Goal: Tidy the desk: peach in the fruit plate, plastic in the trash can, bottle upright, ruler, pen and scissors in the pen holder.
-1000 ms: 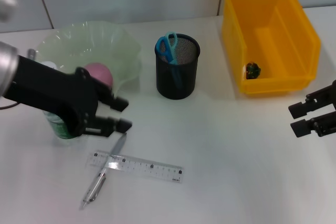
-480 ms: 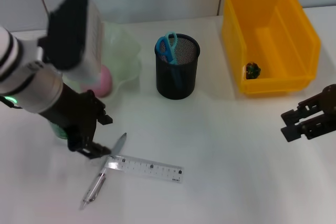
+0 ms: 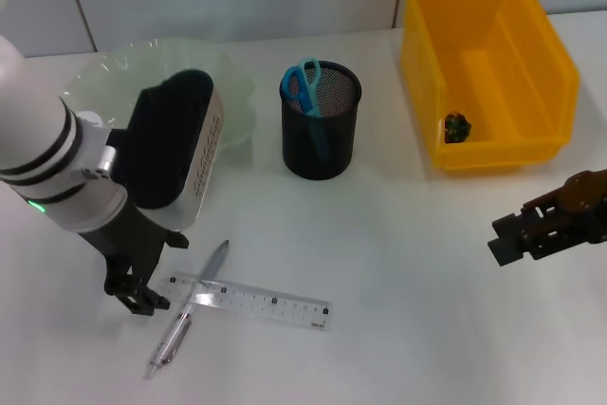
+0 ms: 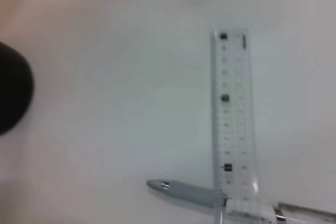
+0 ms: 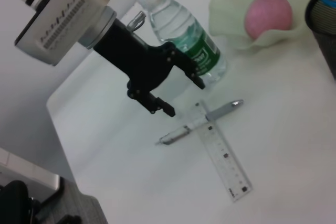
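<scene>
Left claw (image 3: 144,296) now lower, open, just beside ruler (image 3: 248,302) and pen (image 3: 186,308).

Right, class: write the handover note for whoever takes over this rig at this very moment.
Left gripper: jaws open, empty, just above the table at the ruler's end.
Right gripper: idle near the table's right edge, front of the yellow bin.
Done: peach in the fruit plate; scissors in the pen holder; bottle upright; a small item sits in the bin.
Left: ruler and pen, crossed on the table, go into the holder.
</scene>
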Action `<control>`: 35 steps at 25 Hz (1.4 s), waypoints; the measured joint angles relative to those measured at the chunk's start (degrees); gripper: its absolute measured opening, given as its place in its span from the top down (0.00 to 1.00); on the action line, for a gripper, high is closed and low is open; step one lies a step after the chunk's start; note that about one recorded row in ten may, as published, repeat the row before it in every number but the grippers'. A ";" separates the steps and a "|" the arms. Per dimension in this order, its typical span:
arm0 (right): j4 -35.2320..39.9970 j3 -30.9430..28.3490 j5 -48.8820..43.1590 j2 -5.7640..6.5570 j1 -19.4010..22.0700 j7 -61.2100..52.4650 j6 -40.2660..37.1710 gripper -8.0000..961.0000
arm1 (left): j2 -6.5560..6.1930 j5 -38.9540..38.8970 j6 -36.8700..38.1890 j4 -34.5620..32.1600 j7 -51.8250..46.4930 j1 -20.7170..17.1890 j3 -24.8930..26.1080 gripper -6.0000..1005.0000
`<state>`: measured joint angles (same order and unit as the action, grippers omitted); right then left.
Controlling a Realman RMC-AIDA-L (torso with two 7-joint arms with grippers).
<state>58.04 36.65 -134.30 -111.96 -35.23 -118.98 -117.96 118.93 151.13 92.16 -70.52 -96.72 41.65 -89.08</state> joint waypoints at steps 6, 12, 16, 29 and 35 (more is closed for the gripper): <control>-0.31 -0.13 -0.95 -0.14 0.43 -0.94 1.14 0.44 | 0.00 1.19 -2.05 2.91 1.92 1.31 -0.82 0.27; -0.31 -0.44 -0.97 -0.24 0.17 -1.06 1.21 0.44 | 0.15 1.77 -3.02 4.42 1.66 2.17 -2.20 0.28; -0.30 -0.22 -0.95 -0.27 -0.30 -1.07 1.29 0.44 | 0.17 1.85 -3.19 5.20 0.68 2.51 -3.10 0.28; -0.29 0.00 -0.70 -0.21 -0.87 -0.79 1.37 0.44 | 0.25 2.16 -5.10 5.81 -4.44 2.67 -7.49 0.31; -0.30 0.01 -0.70 -0.18 -0.89 -0.65 1.35 0.44 | 0.25 2.17 -5.15 6.24 -5.43 2.96 -8.14 0.32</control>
<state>57.74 36.65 -134.99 -112.14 -36.12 -119.64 -116.61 119.18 153.29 87.01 -64.29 -102.16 44.61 -97.22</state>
